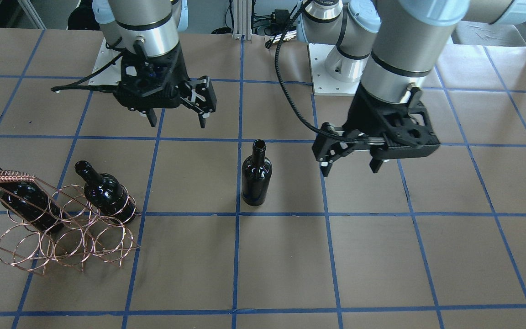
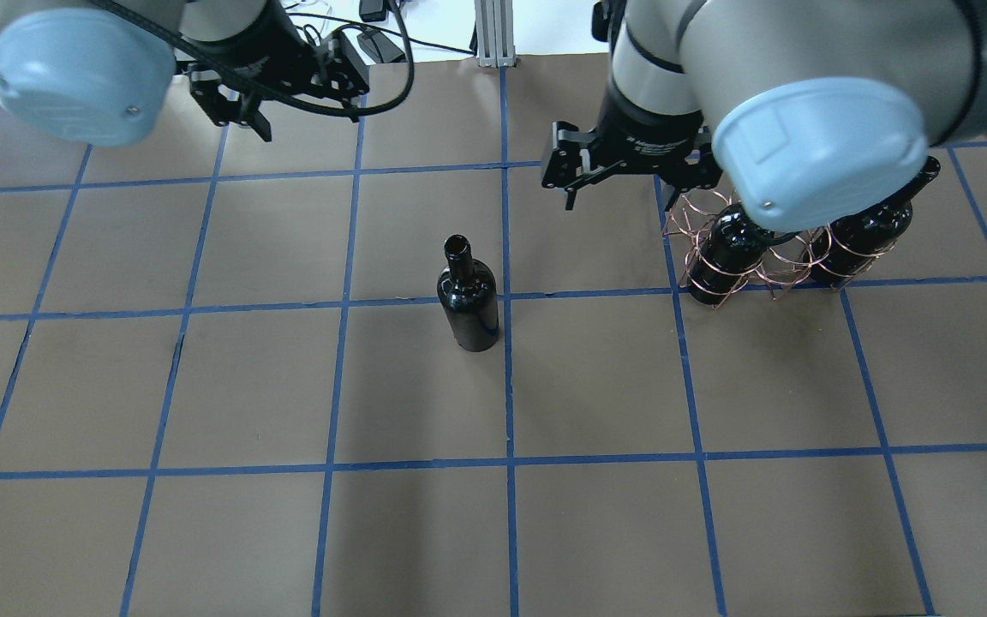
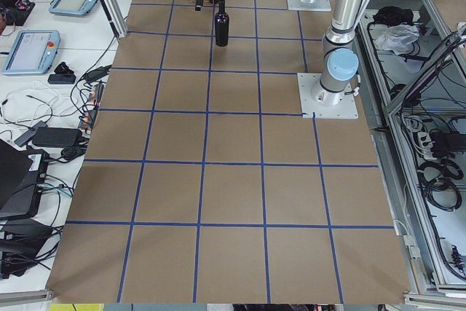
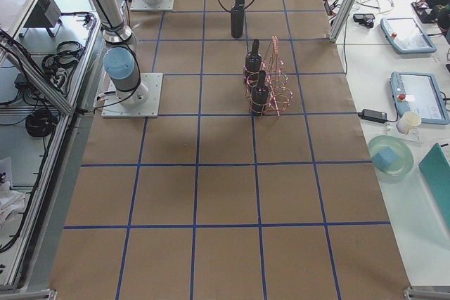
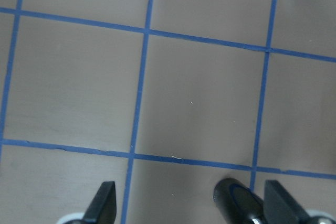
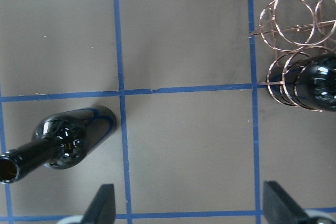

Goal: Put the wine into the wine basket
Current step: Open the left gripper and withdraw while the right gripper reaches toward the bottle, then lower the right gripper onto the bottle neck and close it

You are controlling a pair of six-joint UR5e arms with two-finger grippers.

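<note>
1. A glossy black wine bottle (image 1: pixel 256 176) is seen standing upright and alone at the centre of the front-facing view, on a brown table (image 1: pixel 381 256) gridded with blue tape.
2. The copper wire wine basket (image 1: pixel 64 230) is set at lower left. A second bottle (image 1: pixel 28 198) and a third bottle (image 1: pixel 107 193) are lodged in its loops, necks tilted upward.
3. The left gripper (image 1: pixel 349 168) is held right of the standing bottle, fingers spread apart.
4. The right gripper (image 1: pixel 178 121) is held at upper left, fingers likewise apart.

Glossy black wine (image 1: pixel 256 176), copper wine basket (image 1: pixel 69 235), brown blue-gridded table (image 1: pixel 281 256).
</note>
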